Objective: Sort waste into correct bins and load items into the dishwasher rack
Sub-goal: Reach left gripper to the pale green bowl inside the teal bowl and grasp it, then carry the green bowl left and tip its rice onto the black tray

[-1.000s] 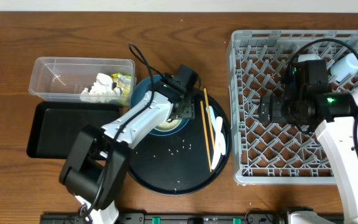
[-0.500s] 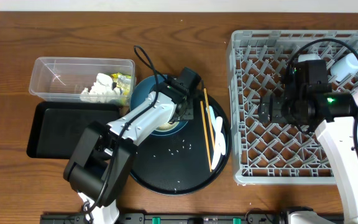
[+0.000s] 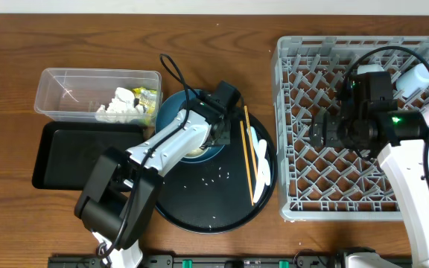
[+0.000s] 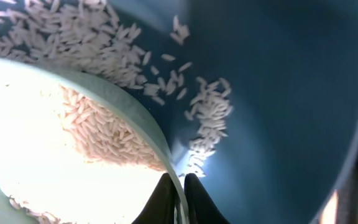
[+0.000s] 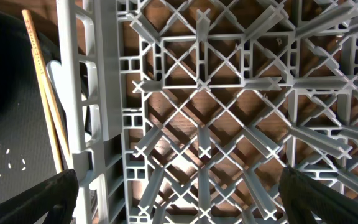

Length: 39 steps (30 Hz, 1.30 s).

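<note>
The big dark-blue bowl (image 3: 171, 112) sits on the round black tray, with the small light-blue bowl (image 3: 199, 154) inside it. My left gripper (image 3: 216, 135) reaches into the big bowl. In the left wrist view my left gripper (image 4: 179, 198) is shut on the rim of the small light-blue bowl (image 4: 123, 99). White rice (image 4: 92, 130) lies in it and in the dark-blue bowl (image 4: 278, 93). Wooden chopsticks (image 3: 248, 149) and a white spoon (image 3: 259, 160) lie to the right on the tray. My right gripper (image 5: 179, 193) hangs open over the dishwasher rack (image 3: 363, 119), holding nothing.
The clear tub (image 3: 65, 85) at the left holds white napkins (image 3: 118, 108) and a yellow-green wrapper (image 3: 147, 97). The shallow black tray (image 3: 73, 156) lies in front of it. Loose rice grains (image 3: 218, 177) dot the round black tray (image 3: 199, 208). Pale cups (image 3: 415, 74) stand in the rack's far right corner.
My left gripper has closed its fingers onto the rim of the small light-blue bowl. The right arm has not moved.
</note>
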### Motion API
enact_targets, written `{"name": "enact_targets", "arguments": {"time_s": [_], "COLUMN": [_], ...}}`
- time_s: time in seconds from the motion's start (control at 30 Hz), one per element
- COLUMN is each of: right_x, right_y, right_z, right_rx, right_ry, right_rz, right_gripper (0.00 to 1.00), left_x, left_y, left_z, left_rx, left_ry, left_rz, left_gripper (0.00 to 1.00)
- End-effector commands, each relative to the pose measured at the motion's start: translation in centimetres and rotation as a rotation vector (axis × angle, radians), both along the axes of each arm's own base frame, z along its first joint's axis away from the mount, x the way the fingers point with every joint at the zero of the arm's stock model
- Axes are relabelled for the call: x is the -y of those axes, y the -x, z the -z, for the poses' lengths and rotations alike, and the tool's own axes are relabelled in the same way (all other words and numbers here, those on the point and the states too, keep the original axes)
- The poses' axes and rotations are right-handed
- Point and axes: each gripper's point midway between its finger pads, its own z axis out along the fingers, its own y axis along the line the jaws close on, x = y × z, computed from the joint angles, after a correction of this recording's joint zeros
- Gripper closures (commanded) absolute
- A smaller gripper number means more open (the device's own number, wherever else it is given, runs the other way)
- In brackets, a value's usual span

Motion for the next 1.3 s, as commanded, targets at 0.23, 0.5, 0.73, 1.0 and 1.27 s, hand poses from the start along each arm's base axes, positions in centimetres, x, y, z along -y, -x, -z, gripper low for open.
{"name": "enact_targets", "arguments": {"time_s": [0.23, 0.5, 0.73, 1.0, 1.27], "right_x": [1.5, 2.1, 2.8, 3.0, 3.1], "right_y": [-0.1, 0.0, 0.1, 0.2, 0.3], "right_z": [-0.2, -0.1, -0.1, -0.1, 0.0], "right_rx": [0.003, -0.002, -0.005, -0.009, -0.015], "right_ry": [-0.007, -0.004, 0.007, 0.006, 0.007], "right_rz": [0.059, 0.079, 0.085, 0.093, 0.093], "right_gripper": [0.01, 0.01, 0.01, 0.01, 0.01], "left_x": [-0.9, -1.9, -6.4, -9.1, -12.3], "left_y": [0.6, 1.4, 2.6, 2.9, 2.9], "left_z": [-4.8, -10.7, -12.8, -14.5, -15.5], "left_rx": [0.070, 0.177, 0.159, 0.101, 0.069], "left_ry": [0.015, 0.075, 0.065, 0.257, 0.474], "left_rz": [0.018, 0.021, -0.101, -0.125, -0.112], "left_gripper": [0.94, 0.94, 0.94, 0.94, 0.94]}}
